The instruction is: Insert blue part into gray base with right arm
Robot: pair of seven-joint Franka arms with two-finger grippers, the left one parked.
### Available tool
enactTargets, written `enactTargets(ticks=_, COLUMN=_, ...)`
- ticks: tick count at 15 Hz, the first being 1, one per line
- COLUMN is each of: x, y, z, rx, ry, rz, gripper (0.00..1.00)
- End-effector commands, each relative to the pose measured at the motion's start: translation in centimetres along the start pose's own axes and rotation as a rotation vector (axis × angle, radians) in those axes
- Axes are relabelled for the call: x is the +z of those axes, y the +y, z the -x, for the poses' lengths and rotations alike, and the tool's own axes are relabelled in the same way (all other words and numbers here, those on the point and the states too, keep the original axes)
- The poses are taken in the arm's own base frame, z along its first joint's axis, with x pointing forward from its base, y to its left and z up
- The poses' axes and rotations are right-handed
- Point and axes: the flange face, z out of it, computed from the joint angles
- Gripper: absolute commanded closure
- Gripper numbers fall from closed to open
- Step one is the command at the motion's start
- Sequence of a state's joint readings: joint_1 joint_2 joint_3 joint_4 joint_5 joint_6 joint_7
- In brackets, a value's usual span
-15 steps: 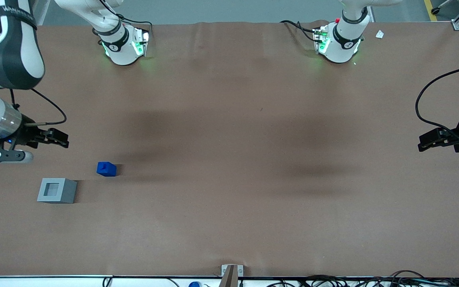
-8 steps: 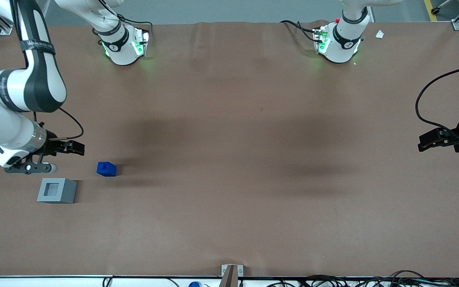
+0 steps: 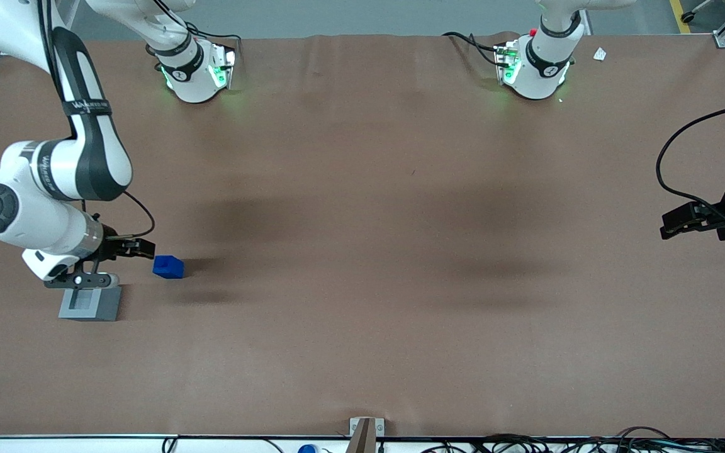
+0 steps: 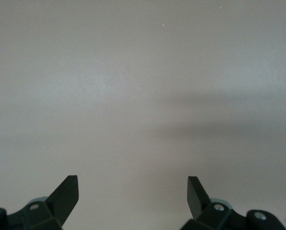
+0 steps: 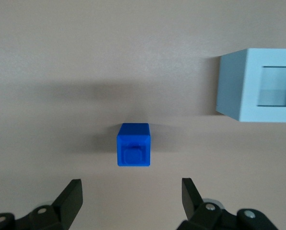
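Observation:
The blue part (image 3: pixel 168 267) (image 5: pixel 133 144) rests on the brown table, untouched. The gray base (image 3: pixel 90 303) (image 5: pixel 258 85) sits close beside it, slightly nearer the front camera, its square recess facing up; the arm's wrist covers its upper edge in the front view. My right arm (image 3: pixel 54 182) reaches over this end of the table. Its gripper (image 3: pixel 138 247) (image 5: pixel 131 191) hangs open just short of the blue part, well above the table, with nothing between its fingers (image 5: pixel 70 197).
Two arm bases (image 3: pixel 196 69) (image 3: pixel 535 66) stand at the table's edge farthest from the front camera. A bracket (image 3: pixel 365 428) and cables (image 3: pixel 526 443) line the near edge. The brown table (image 3: pixel 362 251) stretches bare toward the parked arm's end.
My right arm has come almost straight down toward the blue part, the gripper still well above the table. Both blocks have stayed where they were.

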State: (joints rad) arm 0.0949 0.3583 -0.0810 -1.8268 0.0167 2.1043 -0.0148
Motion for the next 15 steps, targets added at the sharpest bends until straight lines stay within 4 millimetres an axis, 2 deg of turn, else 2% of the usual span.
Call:
enactTargets(ticks=1, x=1.9, y=-0.4, z=-0.3, rx=-0.004, ry=-0.009, rz=-0.007, gripper=0.11)
enactTargets(ticks=9, x=6.0, y=-0.6, z=-1.0, rx=-0.007, ry=-0.014, rz=0.0, gripper=0.17)
enactTargets(ticks=15, x=7.4, y=-0.4, z=-1.3, rx=-0.003, ry=-0.011, rz=0.002, gripper=0.18)
